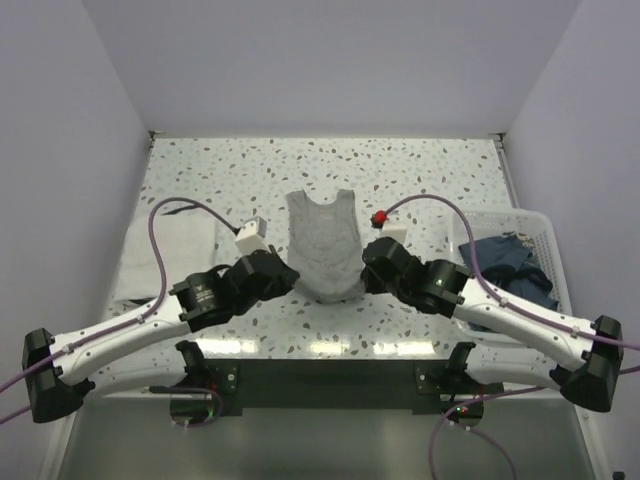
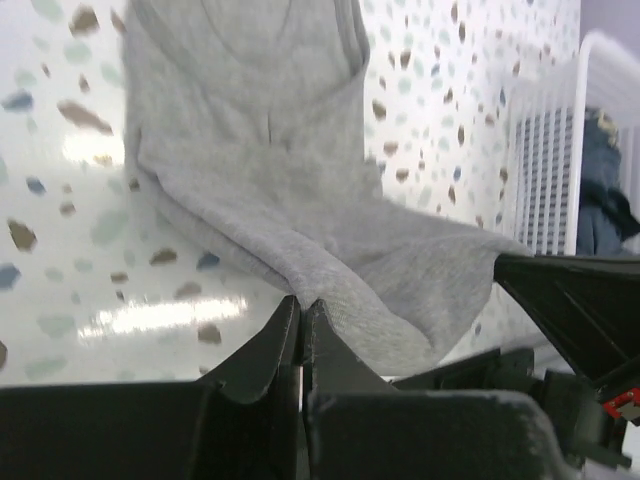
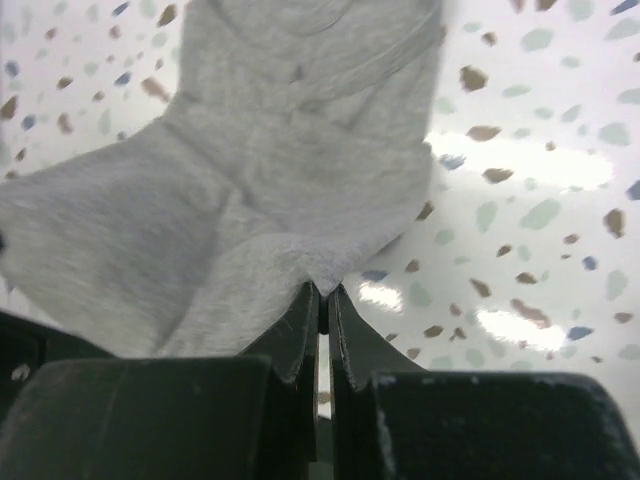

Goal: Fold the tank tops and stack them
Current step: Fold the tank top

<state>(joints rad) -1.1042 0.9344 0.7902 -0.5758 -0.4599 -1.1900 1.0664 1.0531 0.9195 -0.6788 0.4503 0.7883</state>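
Note:
The light grey tank top (image 1: 325, 235) lies in the middle of the table, straps at the far end, its near hem lifted. My left gripper (image 1: 292, 282) is shut on the hem's left corner; the left wrist view shows its jaws (image 2: 301, 300) pinching the grey knit (image 2: 260, 150). My right gripper (image 1: 366, 275) is shut on the hem's right corner, and the right wrist view shows its closed jaws (image 3: 322, 290) pinching the cloth (image 3: 250, 180). A white rectangular pad (image 1: 180, 252) lies flat at the left, partly under the left arm's cable.
A white lattice basket (image 1: 532, 222) stands at the right edge and holds dark blue clothing (image 1: 510, 265); it also shows in the left wrist view (image 2: 545, 170). Walls enclose the table on the left, right and back.

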